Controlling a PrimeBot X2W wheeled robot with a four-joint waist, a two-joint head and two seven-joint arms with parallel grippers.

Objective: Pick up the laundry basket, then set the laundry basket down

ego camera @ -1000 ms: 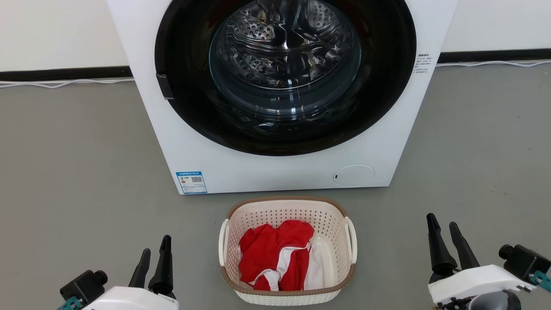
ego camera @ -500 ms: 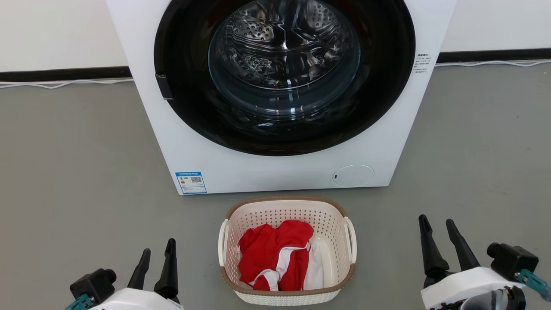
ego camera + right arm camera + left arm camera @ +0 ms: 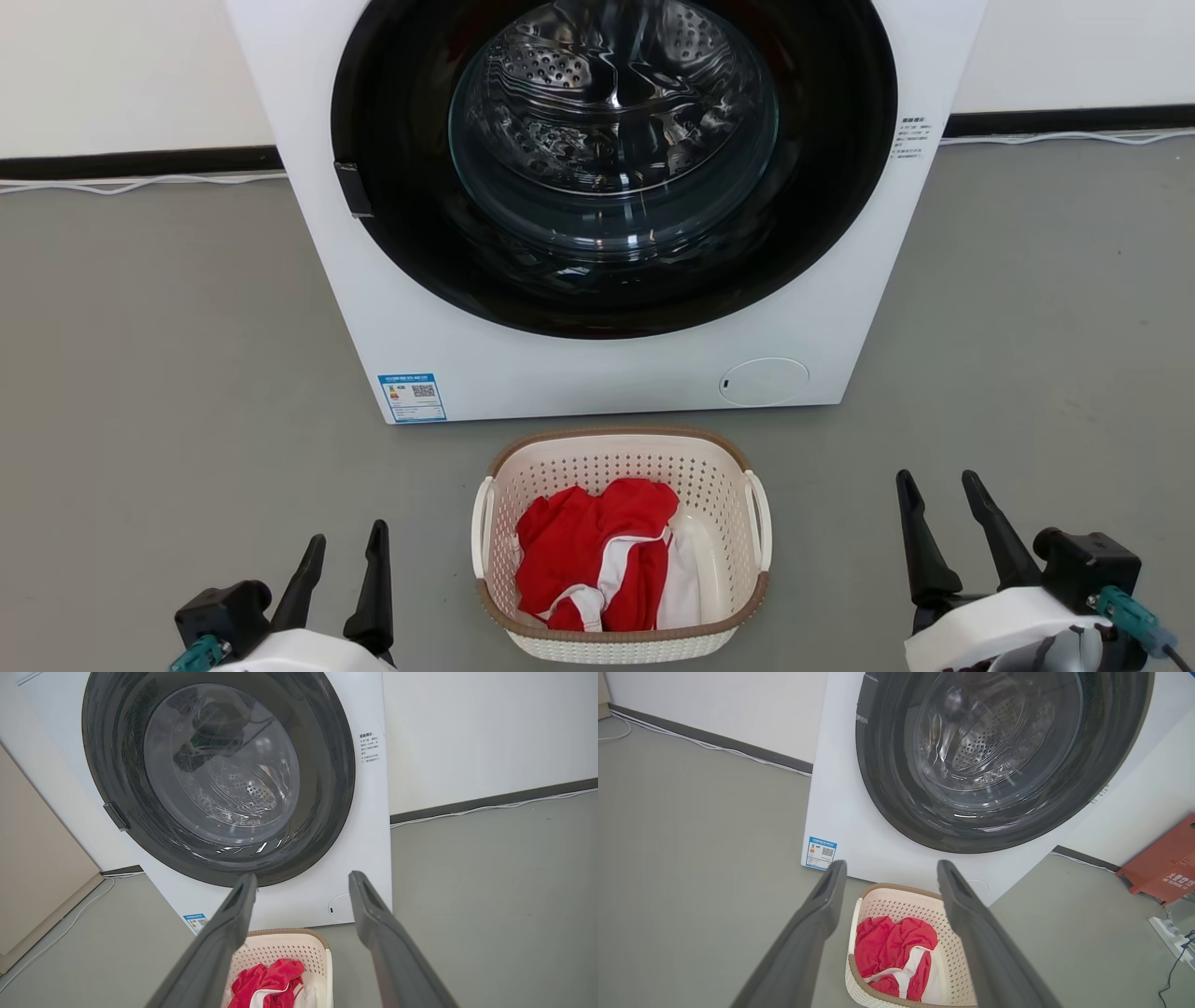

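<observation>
Inward toward the cream-white perforated plastic laundry basket [image 3: 621, 644] with a brown woven-look rim, the left jaws and right jaws have edged; both stand moderately apart, holding nothing. It sits between them on the grey floor [image 3: 168, 373], just nearer than the white front-loading washing machine [image 3: 597, 373], red-and-white clothes [image 3: 579, 551] inside.

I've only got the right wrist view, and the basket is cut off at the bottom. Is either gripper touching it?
Observer: No. The head view has the left gripper and right gripper open, flanking the laundry basket, both clear of it.
Operator: Are its handles free to grab?
Observer: Yes. The left handle and right handle are white loops standing bare, the red clothes lying inside, off them.
</observation>
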